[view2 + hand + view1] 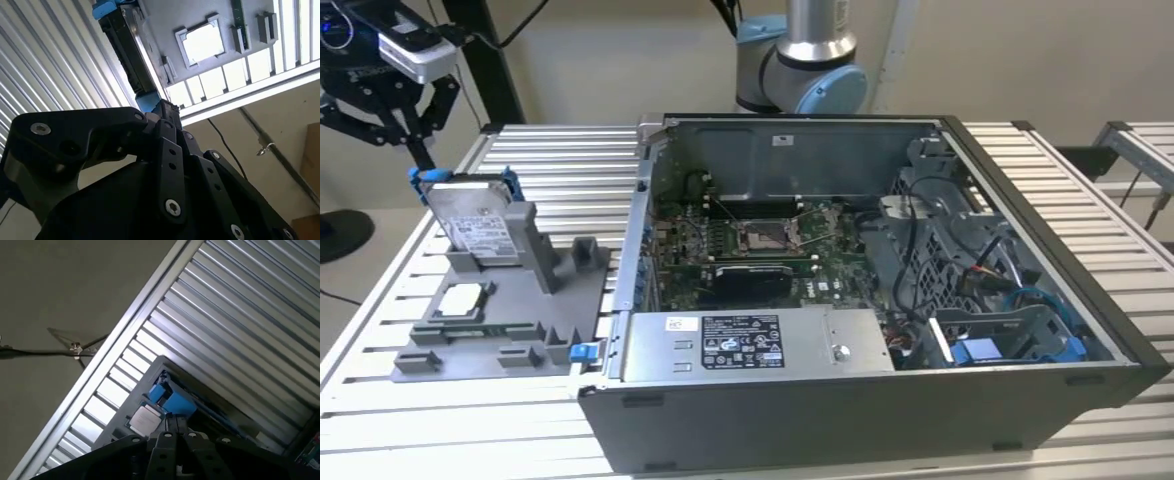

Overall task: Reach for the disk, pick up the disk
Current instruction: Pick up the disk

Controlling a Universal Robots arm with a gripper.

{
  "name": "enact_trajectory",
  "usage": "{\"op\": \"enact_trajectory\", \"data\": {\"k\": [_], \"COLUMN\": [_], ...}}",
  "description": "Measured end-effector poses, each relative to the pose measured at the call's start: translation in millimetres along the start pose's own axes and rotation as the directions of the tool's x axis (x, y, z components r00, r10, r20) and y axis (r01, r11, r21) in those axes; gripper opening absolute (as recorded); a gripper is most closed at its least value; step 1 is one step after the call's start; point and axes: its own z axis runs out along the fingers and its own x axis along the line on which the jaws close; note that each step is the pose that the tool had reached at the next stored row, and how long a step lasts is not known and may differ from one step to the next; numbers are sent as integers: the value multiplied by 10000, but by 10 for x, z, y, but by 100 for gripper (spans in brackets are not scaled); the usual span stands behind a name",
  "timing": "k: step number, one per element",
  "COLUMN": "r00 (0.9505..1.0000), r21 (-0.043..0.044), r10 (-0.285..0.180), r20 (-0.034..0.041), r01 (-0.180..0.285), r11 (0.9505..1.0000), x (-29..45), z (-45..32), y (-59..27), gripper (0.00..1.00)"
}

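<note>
1. Currently, in the exterior view, the gripper (420,165) hangs at the far left of the exterior view, over a slatted metal table (560,160), with its fingers pointing straight down.
2. Directly beneath the fingertips stands the disk (478,228), a flat silver drive with a white label. It sits on edge in a grey holder (534,245), seated in its slot and leaning back a little.
3. The disk's long axis runs up out of the holder, so its top corner is the part nearest the jaws.
4. The jaws are drawn together. Their tips meet the blue bracket (416,180) at that top corner and appear to pinch it.
5. In the second wrist view, the gripper (167,107) touches the end of the blue bracket (147,102), and the disk (127,40) runs away from it, seen edge-on.
6. In the first wrist view, the gripper (172,424) sits against the blue bracket (172,402).
7. A small square processor chip (462,300) lies flat on the same grey fixture, just beside the disk's foot and apart from the fingers.
8. An open computer case (881,400) stands well apart, toward the exterior view's right.
</note>
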Motion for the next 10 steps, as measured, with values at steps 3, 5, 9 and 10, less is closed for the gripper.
{"op": "enact_trajectory", "data": {"k": [3,5,9,10], "r00": [9990,9971,9909,9888], "r21": [10,15,24,26], "r10": [-454,-765,-1344,-1492], "r20": [-19,-32,-56,-62], "r01": [454,765,1344,1492], "r11": [9990,9971,9909,9888], "x": [0,0,1,1], "z": [0,0,0,0], "y": [0,0,0,0], "gripper": [0,0,0,0]}}
